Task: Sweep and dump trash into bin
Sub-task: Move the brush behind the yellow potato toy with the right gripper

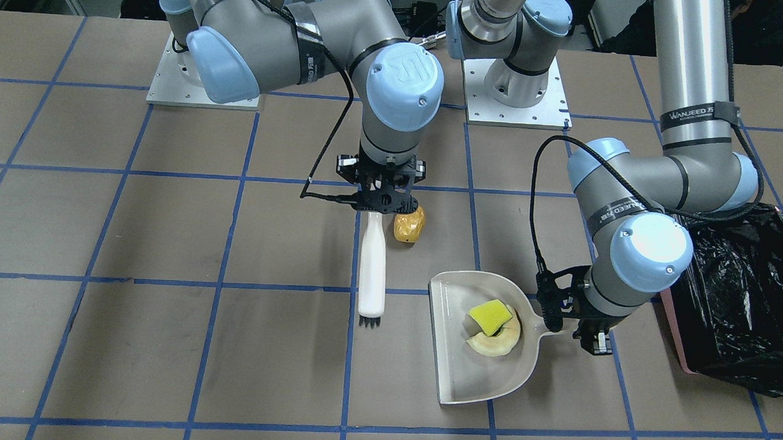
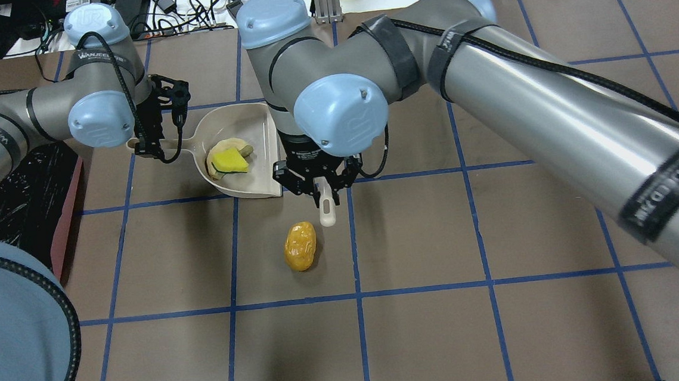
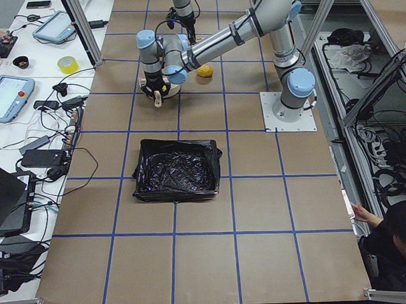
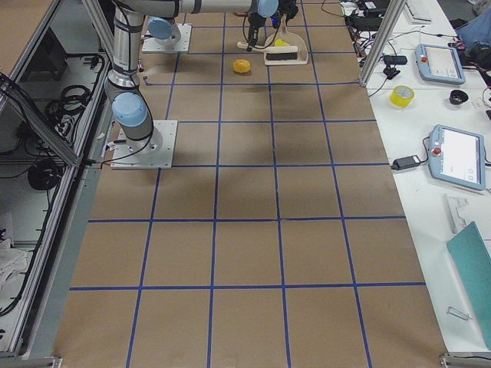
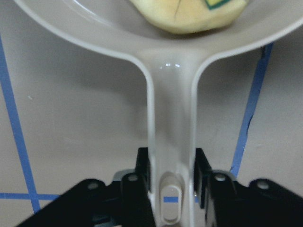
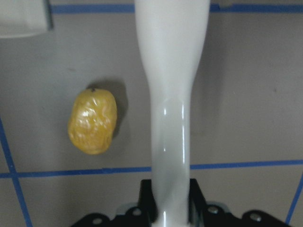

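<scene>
The golden-brown potato-like piece (image 1: pixel 409 226) lies on the table just beside the brush handle, and it also shows in the overhead view (image 2: pixel 300 246) and the right wrist view (image 6: pixel 93 121). The yellow-green sponge (image 1: pixel 490 316) and the cream crescent slice (image 1: pixel 491 344) lie in the white dustpan (image 1: pixel 477 379). My left gripper (image 1: pixel 567 327) is shut on the dustpan handle (image 5: pixel 170 142). My right gripper (image 1: pixel 380 203) is shut on the white brush (image 1: pixel 372 265), whose bristles (image 1: pixel 369 321) point away from the robot. The bin (image 1: pixel 740 304), pink with a black bag, stands on my left beyond the dustpan.
The table is brown with a blue tape grid. The two arm bases (image 1: pixel 516 104) stand at the robot's edge. The left arm's elbow (image 1: pixel 651 252) hangs over the bin's near side. Operator desks with tablets and tape rolls (image 4: pixel 403 96) lie past the far edge.
</scene>
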Available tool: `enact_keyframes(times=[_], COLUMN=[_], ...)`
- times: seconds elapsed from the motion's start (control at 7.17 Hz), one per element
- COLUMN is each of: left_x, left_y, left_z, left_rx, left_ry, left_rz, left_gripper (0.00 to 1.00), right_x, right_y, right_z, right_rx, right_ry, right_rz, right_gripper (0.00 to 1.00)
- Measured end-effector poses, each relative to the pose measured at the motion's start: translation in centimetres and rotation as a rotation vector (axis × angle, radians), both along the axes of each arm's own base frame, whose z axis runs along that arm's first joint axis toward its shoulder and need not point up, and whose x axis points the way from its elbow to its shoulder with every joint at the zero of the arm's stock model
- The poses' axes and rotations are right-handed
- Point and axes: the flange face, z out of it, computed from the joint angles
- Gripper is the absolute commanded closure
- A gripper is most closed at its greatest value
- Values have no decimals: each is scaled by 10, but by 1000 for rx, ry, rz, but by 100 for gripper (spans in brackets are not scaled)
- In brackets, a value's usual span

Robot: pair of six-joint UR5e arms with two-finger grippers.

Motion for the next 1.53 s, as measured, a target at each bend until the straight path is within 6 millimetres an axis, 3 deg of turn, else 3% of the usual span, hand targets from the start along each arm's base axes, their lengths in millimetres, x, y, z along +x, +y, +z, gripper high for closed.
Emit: enact_keyframes(times=[0.14, 0.42, 0.56, 0.84, 0.98, 1.12, 1.53], left_x=[15, 21, 18, 6, 1, -2, -3], left_y=[15, 60, 86, 133, 149, 157, 158], left_z=[2, 8, 8, 4, 2, 6, 14], left_rx=[17, 49, 63, 64, 65, 51, 28], left_ry=[1, -32, -48, -60, -61, -64, -65], left_rz=[-20, -38, -38, -32, -30, -23, 1], left_gripper=[100, 100, 100, 100, 100, 100, 100], right_x=[-20, -48, -54, -39, -24, -6, 63], right_y=[37, 105, 132, 174, 180, 174, 141], right_z=[-2, -24, -41, -66, -73, -81, -106], right_rx=[19, 60, 107, 196, 205, 192, 126], right_ry=[14, 8, 13, 24, 20, 2, -62], right_rz=[-29, -157, -238, -310, -313, -303, -230], right_gripper=[96, 97, 97, 97, 97, 97, 97])
